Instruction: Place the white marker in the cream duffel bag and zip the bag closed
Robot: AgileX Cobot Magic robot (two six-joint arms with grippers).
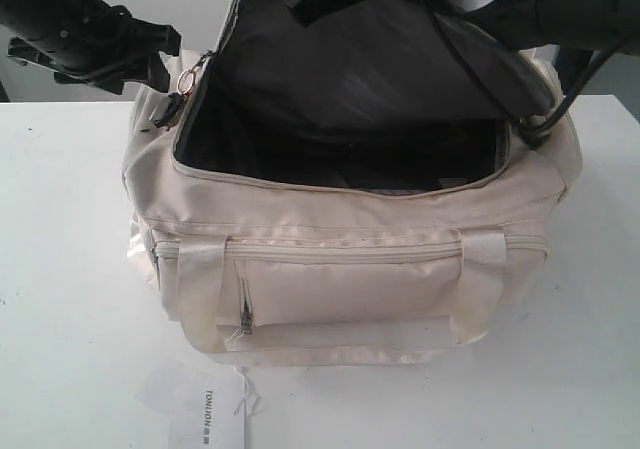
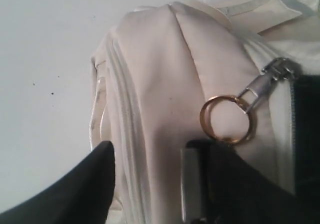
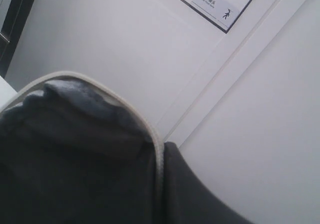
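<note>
Nearest, a paper tag (image 1: 205,409) lies on the surface (image 1: 60,269). Behind it the cream duffel bag (image 1: 350,289) gapes; we cannot see the white marker, perhaps inside. Far left, the left claw (image 2: 150,151), spread apart, hovers beside the zip ring (image 2: 227,119), likely to pull it. Farthest, the right claw, closed and mostly out of frame, seemingly pinches the flap (image 1: 370,69) upright to hold the mouth open.
</note>
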